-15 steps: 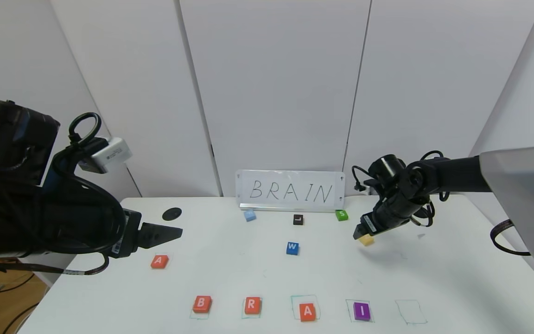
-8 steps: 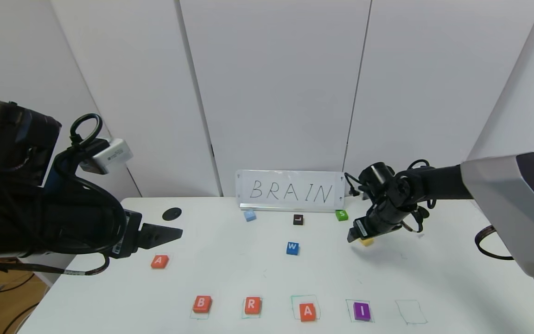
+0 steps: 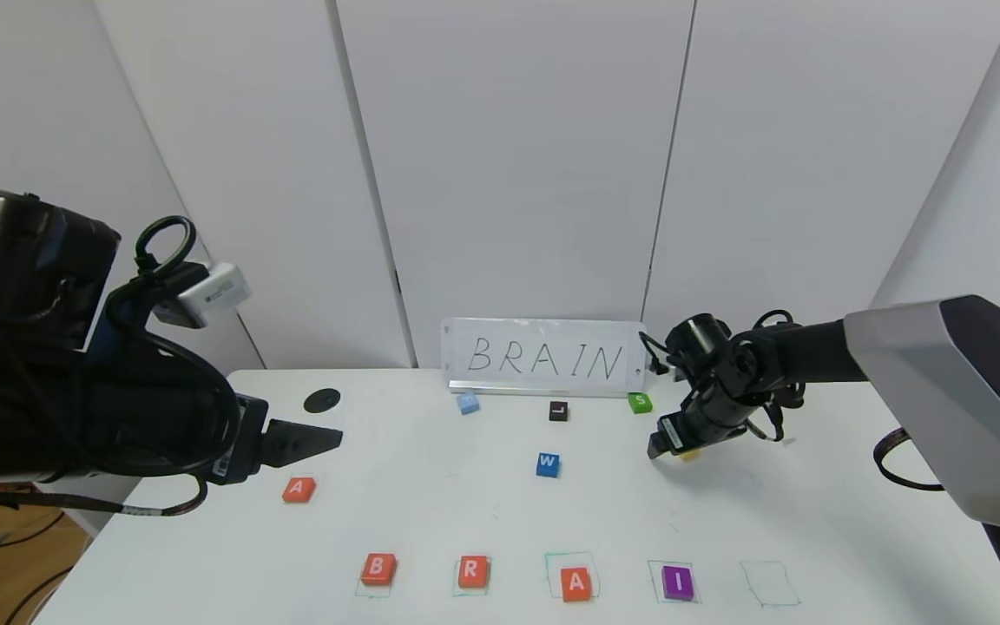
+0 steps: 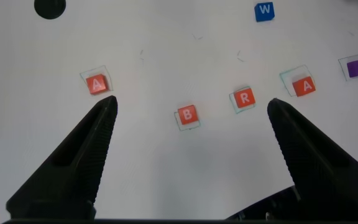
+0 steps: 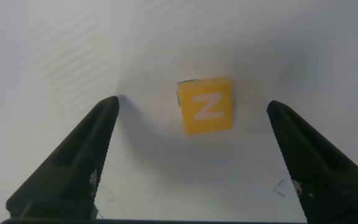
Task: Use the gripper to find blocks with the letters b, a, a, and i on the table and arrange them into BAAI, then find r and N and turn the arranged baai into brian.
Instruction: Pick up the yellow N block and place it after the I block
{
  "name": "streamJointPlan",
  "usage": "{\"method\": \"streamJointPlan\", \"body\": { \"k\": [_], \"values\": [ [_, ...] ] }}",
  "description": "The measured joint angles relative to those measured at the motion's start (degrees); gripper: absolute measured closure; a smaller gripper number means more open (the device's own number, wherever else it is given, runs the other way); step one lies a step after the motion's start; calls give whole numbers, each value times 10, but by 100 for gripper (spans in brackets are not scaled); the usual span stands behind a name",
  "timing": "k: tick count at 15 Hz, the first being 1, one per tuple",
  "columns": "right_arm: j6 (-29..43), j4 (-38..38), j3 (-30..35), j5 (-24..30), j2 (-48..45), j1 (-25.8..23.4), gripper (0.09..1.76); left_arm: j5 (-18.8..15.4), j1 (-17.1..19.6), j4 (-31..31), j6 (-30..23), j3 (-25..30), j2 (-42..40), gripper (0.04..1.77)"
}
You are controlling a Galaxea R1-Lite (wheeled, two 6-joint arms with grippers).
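Note:
On the white table (image 3: 483, 512) the front row reads B (image 3: 378, 569), R (image 3: 472, 571), A (image 3: 575, 583), purple I (image 3: 677, 582), each on a green drawn square. A second A (image 3: 298, 489) lies to the left. The yellow N block (image 5: 206, 105) lies flat on the table between the open fingers of my right gripper (image 5: 192, 104), untouched by them. In the head view the right gripper (image 3: 663, 444) is low over it and hides most of it. My left gripper (image 3: 326, 437) is open and empty above the table's left side.
An empty green square (image 3: 769, 583) lies right of the I. A BRAIN sign (image 3: 543, 358) stands at the back. Before it lie a pale blue block (image 3: 467, 403), a black L (image 3: 558, 411), a green S (image 3: 639, 402) and a blue W (image 3: 548, 464). A black hole (image 3: 321, 400) is at back left.
My right arm has moved left and down, bringing its gripper low over the yellow N block, which has stayed in place. The left arm has hardly moved.

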Motion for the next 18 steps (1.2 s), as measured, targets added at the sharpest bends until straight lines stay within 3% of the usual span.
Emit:
{"method": "streamJointPlan", "body": {
  "k": [1,3,8,9,18],
  "values": [
    [0,0,0,0,1,0,14,0,0,0,0,0,0,9],
    [0,-1,0,1,3,0,52,1,-1,0,1,0,1,9],
    [0,0,0,2,4,0,111,1,-2,1,1,1,2,9],
    [0,0,0,3,4,0,132,1,-3,1,1,1,2,9],
    [0,3,5,3,-2,0,132,1,-5,1,1,2,3,9]
  ]
}}
